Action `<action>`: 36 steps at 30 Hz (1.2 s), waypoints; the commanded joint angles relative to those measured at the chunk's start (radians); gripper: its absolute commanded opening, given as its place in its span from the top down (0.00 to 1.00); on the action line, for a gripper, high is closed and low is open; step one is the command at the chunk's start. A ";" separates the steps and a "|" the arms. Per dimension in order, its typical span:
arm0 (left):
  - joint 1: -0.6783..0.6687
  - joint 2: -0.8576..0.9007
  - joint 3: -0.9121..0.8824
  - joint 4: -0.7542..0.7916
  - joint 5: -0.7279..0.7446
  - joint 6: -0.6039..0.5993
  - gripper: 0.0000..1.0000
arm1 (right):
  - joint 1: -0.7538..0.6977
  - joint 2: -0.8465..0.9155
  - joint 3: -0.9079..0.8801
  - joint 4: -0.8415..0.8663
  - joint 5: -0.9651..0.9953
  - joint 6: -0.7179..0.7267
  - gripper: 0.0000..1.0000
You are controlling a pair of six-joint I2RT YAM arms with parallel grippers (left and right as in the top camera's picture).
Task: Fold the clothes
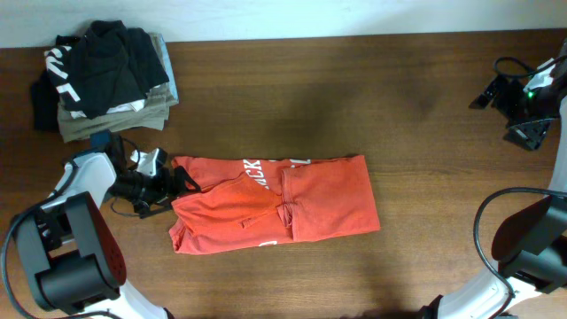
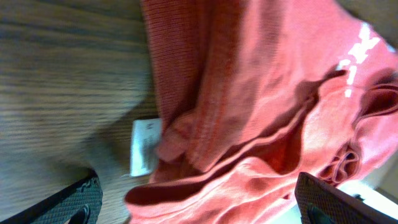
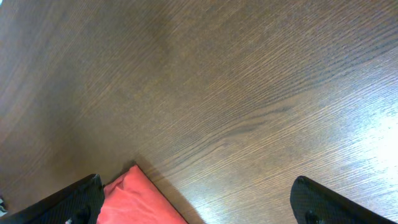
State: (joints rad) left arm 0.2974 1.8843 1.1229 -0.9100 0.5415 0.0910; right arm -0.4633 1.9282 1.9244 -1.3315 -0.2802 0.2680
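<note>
Dark ribbed fingertips (image 2: 68, 202) of L gripper (image 2: 202, 208) sit at both lower corners of the wrist view. They are wide apart, w/ rumpled cloth btwn & below them, not pinched. That cloth is the T-shirt (image 1: 310, 199): red-orange knit cotton w/ soft folds and a seam ridge. A small white label (image 2: 144, 146) sits at its edge, print too blurred to read.

At the far-left corner of the table (image 1: 372, 80), a crumpled black garment (image 1: 102, 53) w/ white print lies atop khaki folded garments (image 1: 106, 124). L arm lies low from the left edge, gripper at the shirt's left end.

The shirt makes a rough rectangle, left of centre nr the front edge, w/ fabric bunched mid-body. White block lettering (image 1: 255, 171) runs along its far edge, partly tucked under; only "CK" is readable. The tabletop is dark brown wood-grain.

R arm is by the right edge nr the far-right corner, well apart from the shirt. R gripper (image 3: 199, 205) has its fingers spread over bare wood, holding nothing.
</note>
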 commanded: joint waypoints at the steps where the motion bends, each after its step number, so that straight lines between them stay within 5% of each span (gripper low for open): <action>1: -0.016 0.040 -0.014 0.010 0.055 0.047 0.01 | 0.000 -0.003 0.010 0.000 0.005 -0.006 0.01; 4: -0.082 0.069 -0.022 0.018 0.055 0.046 0.11 | 0.000 -0.003 0.010 0.000 0.005 -0.006 0.01; 5: -0.113 0.097 -0.022 0.029 0.054 0.045 0.31 | 0.000 -0.003 0.010 0.000 0.005 -0.006 0.01; 7: -0.124 0.105 -0.021 0.049 0.054 0.045 0.87 | 0.000 -0.003 0.010 0.000 0.005 -0.006 0.01; 8: -0.119 0.105 -0.013 0.053 0.041 0.028 0.99 | 0.000 -0.003 0.010 0.000 0.005 -0.006 0.01; 14: -0.075 0.105 0.431 -0.280 -0.263 -0.103 1.00 | 0.000 -0.003 0.010 0.000 0.005 -0.006 0.01; 18: -0.194 0.105 0.665 -0.467 -0.212 -0.103 0.99 | 0.000 -0.003 0.010 0.000 0.005 -0.006 0.01; 25: -0.633 0.110 0.647 -0.363 -0.190 -0.211 1.00 | 0.000 -0.003 0.010 0.000 0.005 -0.006 0.01; 32: -0.814 0.261 0.641 -0.345 -0.166 -0.237 0.99 | 0.000 -0.003 0.010 0.000 0.005 -0.006 0.01; 33: -0.828 0.262 0.641 -0.316 -0.142 -0.237 0.97 | 0.000 -0.003 0.010 0.000 0.005 -0.006 0.01; 34: -0.839 0.262 0.641 -0.295 -0.125 -0.237 0.83 | 0.000 -0.003 0.010 0.000 0.005 -0.006 0.01; 36: -0.864 0.262 0.641 -0.282 -0.117 -0.237 0.83 | 0.000 -0.003 0.010 0.000 0.005 -0.006 0.01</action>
State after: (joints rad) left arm -0.5369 2.1361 1.7641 -1.2003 0.3740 -0.1436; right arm -0.4633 1.9289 1.9244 -1.3315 -0.2802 0.2646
